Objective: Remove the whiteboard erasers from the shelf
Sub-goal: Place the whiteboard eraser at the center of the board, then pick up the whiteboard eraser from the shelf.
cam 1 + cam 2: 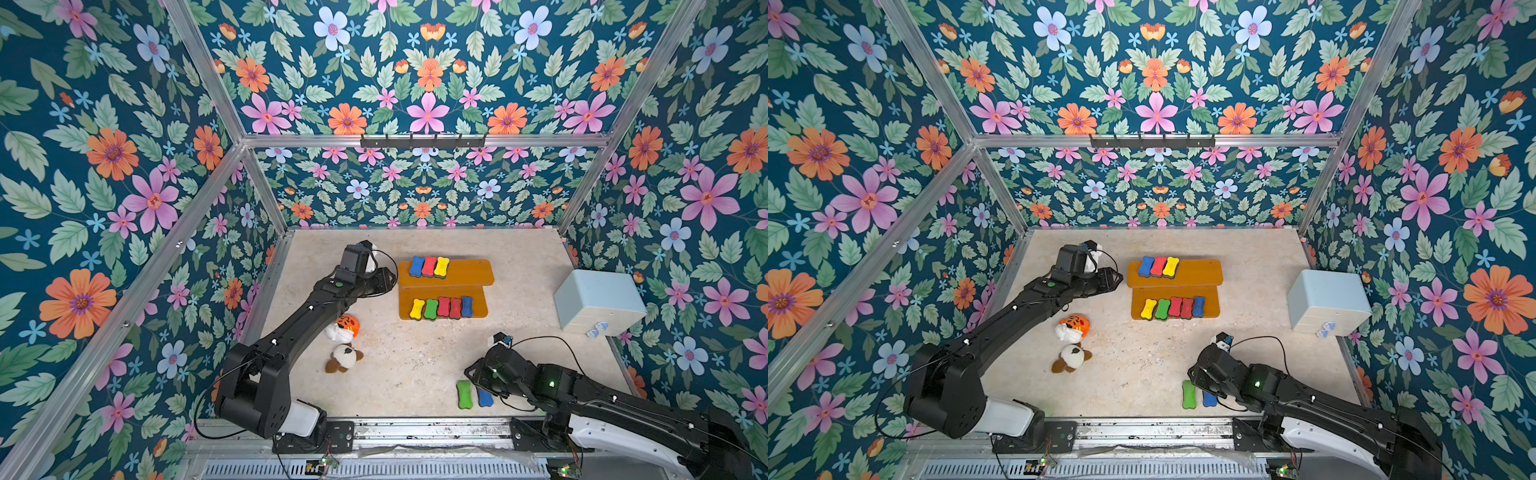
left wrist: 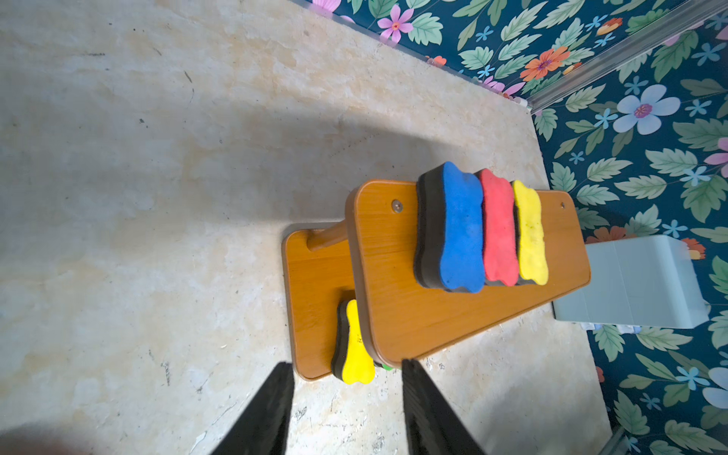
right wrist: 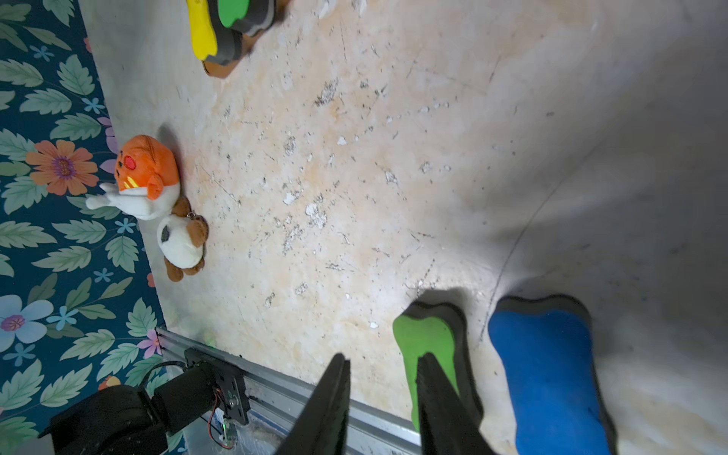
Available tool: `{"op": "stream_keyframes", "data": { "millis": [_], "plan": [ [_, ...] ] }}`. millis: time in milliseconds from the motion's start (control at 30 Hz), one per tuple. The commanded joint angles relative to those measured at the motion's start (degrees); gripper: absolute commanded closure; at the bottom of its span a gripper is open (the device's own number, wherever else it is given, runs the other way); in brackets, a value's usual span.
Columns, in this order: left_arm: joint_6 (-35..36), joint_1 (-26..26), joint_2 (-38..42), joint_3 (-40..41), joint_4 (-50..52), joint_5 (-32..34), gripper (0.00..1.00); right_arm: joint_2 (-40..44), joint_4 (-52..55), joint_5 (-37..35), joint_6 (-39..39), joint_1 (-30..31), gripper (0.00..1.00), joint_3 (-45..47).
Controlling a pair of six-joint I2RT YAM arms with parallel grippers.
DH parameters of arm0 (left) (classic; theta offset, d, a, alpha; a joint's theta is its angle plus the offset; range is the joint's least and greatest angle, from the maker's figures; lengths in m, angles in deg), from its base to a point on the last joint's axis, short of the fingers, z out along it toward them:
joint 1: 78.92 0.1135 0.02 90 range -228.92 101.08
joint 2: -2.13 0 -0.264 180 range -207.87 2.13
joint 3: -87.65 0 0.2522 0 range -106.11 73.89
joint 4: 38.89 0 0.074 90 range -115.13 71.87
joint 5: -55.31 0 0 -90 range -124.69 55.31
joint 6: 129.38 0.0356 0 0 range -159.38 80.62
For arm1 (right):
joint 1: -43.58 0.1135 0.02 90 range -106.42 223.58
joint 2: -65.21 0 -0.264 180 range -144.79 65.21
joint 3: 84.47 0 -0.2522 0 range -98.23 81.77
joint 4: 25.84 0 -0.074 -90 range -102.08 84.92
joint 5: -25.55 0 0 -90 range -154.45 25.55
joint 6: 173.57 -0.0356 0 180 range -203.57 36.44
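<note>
Blue eraser beside right hand: half hidden under it in both top views.
Lower-tier erasers ahead of left hand: mostly hidden behind shelf upper board.

Shelf holds seemingly eight erasers; two lie before.

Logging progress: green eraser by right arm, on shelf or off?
Off. The green eraser lies on the table beside a blue eraser, apart from the shelf.
</note>
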Motion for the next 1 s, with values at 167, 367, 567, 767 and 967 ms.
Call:
{"op": "stream_keyframes", "data": {
  "millis": [167, 367, 567, 767, 967],
  "plan": [
    [-0.3, 0.0, -0.7, -1.8, 0.5, 1.1, 0.5, -3.2, -1.9, 2.1, 9.3, -6.9, 0.63, -4.0],
    [-0.1, 0.0, -2.1, -4.4, 0.8, 0.2, 0.5, -6.5, -6.5, 4.5, 13.7, -12.5, 0.63, -6.8],
    [-0.4, 0.0, -3.8, -5.9, 0.1, -0.8, 0.5, -11.1, -9.5, 5.5, 17.7, -16.2, 0.63, -12.4],
    [0.0, 0.0, -6.0, -8.8, 0.8, -1.4, 0.49, -14.8, -13.1, 10.9, 20.6, -22.8, 0.63, -16.3],
    [-0.2, 0.0, -7.4, -10.1, 0.7, -2.2, 0.49, -18.8, -19.5, 17.5, 21.9, -30.2, 0.63, -22.1]
  ]
}}
